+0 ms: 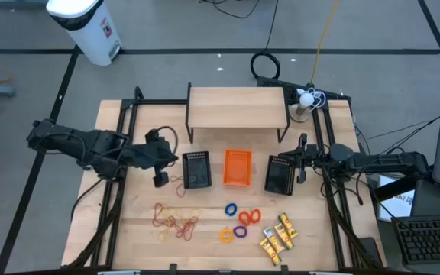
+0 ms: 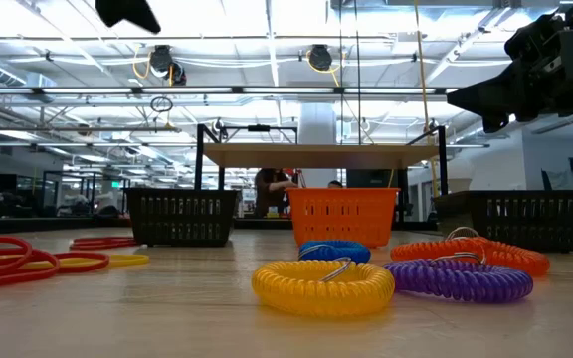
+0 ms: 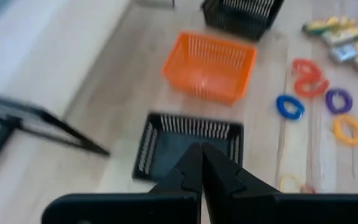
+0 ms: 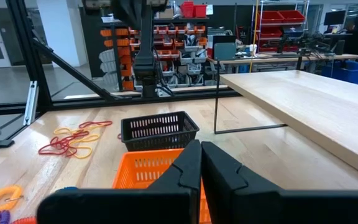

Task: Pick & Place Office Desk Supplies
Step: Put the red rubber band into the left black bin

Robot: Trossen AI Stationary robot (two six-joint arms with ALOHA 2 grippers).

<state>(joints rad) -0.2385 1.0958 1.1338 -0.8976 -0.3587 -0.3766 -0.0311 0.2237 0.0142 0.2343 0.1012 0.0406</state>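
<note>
On the table (image 1: 143,229), three trays sit mid-frame in the high view: left black tray (image 1: 196,169), orange tray (image 1: 237,167), right black tray (image 1: 279,175). The left gripper (image 1: 161,179) and right gripper (image 1: 303,160), jaws together and empty, hover beside them. Rubber bands (image 1: 174,220) lie tangled lower left, so a pinch may drag several. Rings (image 1: 240,221) and yellow pieces (image 1: 279,236), lower centre-right, could roll or slip.

Bright overhead ceiling lights (image 2: 311,57) flood the room evenly, shadows fall soft on the bench (image 1: 205,244), and the left wrist view smears with blur.
</note>
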